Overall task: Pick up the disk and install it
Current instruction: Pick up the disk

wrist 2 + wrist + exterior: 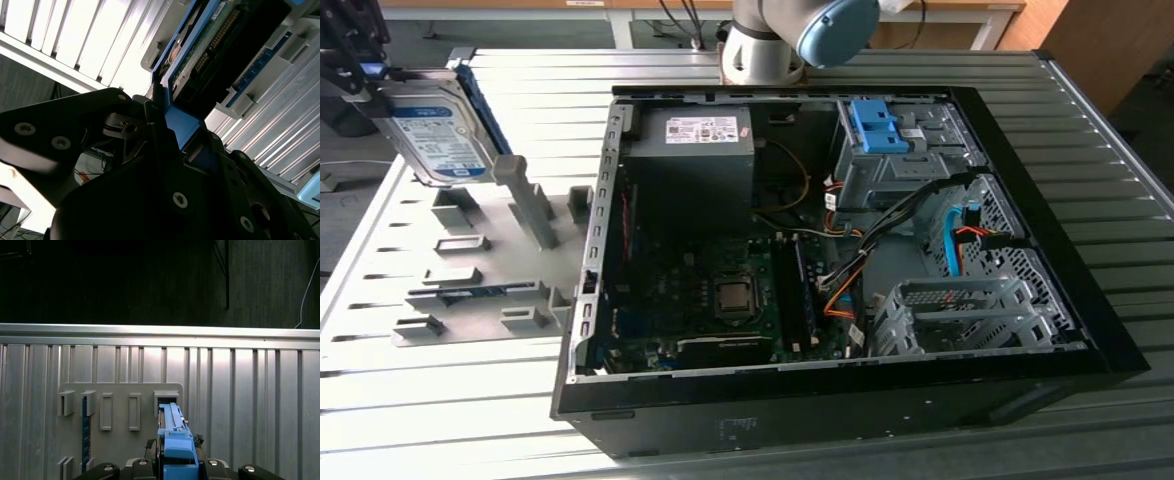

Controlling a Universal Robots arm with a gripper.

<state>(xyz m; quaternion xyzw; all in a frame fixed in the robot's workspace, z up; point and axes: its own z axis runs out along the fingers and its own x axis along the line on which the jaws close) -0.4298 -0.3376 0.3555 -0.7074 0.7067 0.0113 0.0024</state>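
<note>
The disk (443, 140) stands on edge over the gray rack (487, 265), on the exterior view's left of the open computer case (1094, 325). The gripper (172, 132) is clenched on its blue rail, probably to leave its flat faces free.

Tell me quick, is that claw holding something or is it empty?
Gripper: shut on the disk, gripping its blue end.

Silver disk (440, 138), blue-and-white label (blue side rails), standing on edge, slightly tilted, exterior view's left.
</note>
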